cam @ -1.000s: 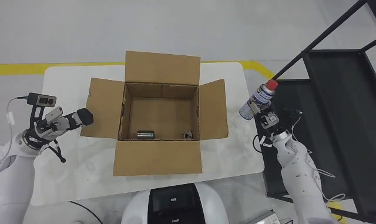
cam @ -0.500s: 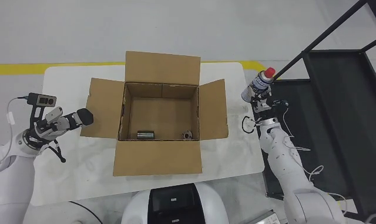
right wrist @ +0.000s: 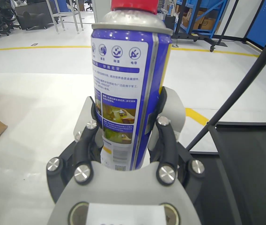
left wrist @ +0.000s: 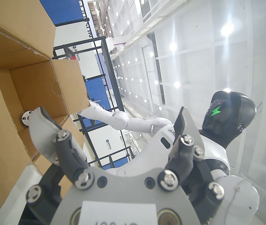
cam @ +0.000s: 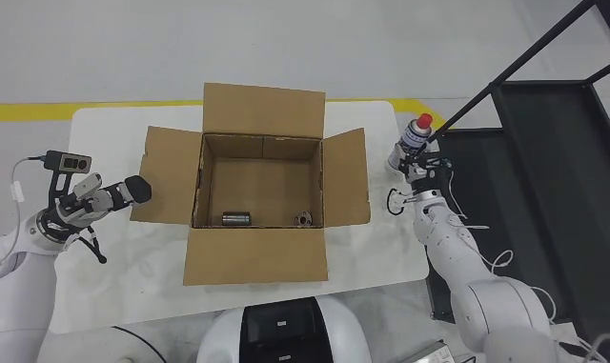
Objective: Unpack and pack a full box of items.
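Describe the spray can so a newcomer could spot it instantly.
Start at the open cardboard box on the white table. Past its flap on the robot's right, near the black rack, the right hand grips a spray can. Its red cap and blue label set it apart from the metal cylinder and round part inside the box.

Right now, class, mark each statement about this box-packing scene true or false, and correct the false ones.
1. The right gripper grips a spray can with a red cap. True.
2. The cardboard box has its flaps closed. False: all four flaps are folded open.
3. Two small metal items lie inside the box. True: a metal cylinder and a round metal part.
4. The left gripper holds a metal part. False: it is open and empty, beside the box.
5. The spray can stands inside the box. False: the right gripper holds it outside the box.
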`<state>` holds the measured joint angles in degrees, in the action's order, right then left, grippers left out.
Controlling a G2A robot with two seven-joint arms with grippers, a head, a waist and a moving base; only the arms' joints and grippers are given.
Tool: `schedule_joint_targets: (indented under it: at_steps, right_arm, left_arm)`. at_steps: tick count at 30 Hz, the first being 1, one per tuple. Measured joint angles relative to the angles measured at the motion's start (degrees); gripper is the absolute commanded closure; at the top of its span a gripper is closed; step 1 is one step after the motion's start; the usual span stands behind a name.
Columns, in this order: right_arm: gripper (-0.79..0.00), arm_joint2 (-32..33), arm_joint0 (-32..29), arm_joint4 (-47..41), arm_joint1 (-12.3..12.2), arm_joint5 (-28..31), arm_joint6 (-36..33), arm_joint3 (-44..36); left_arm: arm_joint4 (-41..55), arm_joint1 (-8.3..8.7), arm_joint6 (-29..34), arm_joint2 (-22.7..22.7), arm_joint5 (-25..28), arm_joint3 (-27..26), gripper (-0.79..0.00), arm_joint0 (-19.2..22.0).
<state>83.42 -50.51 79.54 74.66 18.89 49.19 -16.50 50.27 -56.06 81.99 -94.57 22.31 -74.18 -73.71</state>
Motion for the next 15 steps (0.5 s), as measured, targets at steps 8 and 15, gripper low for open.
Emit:
schedule_joint_targets:
  at_steps: [8, 15]
  right_arm:
    - [0.0, -1.9, 1.7, -0.1, 1.1, -1.3, -1.9, 2.3]
    - [0.0, -3.1, 2.0, -0.4, 1.8, -2.0, -1.9, 3.1]
  left_arm:
    - [0.0, 0.0, 0.0, 0.0, 0.0, 0.0, -0.785, 0.0]
    - [0.0, 0.0, 0.0, 0.0, 0.0, 0.0, -0.785, 0.0]
